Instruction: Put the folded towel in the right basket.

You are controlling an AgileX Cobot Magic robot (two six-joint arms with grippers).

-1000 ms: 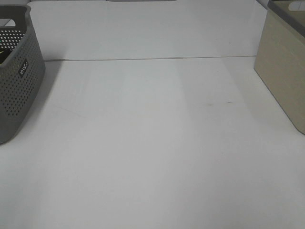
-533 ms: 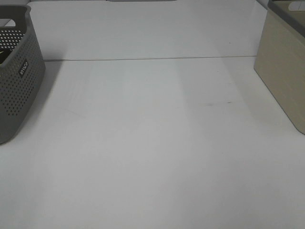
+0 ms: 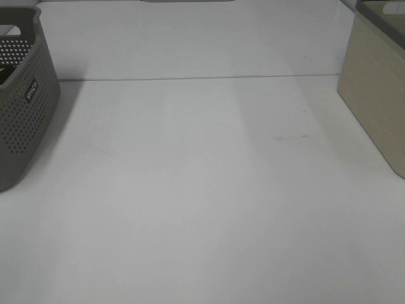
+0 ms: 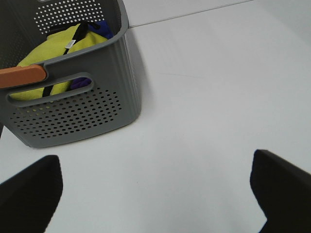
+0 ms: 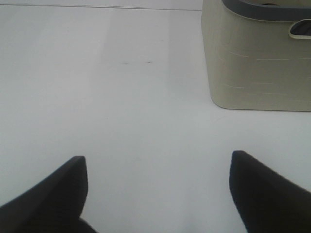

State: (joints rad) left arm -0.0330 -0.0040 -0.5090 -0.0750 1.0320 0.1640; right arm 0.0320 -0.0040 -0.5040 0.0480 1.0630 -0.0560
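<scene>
A yellow towel (image 4: 58, 41) with a black strap lies inside the grey perforated left basket (image 4: 87, 111), beside a blue-purple cloth (image 4: 99, 26). This basket stands at the left edge of the exterior view (image 3: 25, 107); the towel is hidden there. The beige right basket (image 3: 380, 107) stands at the right edge and also shows in the right wrist view (image 5: 252, 63). My left gripper (image 4: 155, 155) is open and empty above the table, short of the grey basket. My right gripper (image 5: 158, 155) is open and empty, short of the beige basket. Neither gripper shows in the exterior view.
An orange bar (image 4: 22, 76) lies across the grey basket's rim near its handle slot. The white table (image 3: 202, 190) spreads between the two baskets, with a seam line (image 3: 202, 78) across the back.
</scene>
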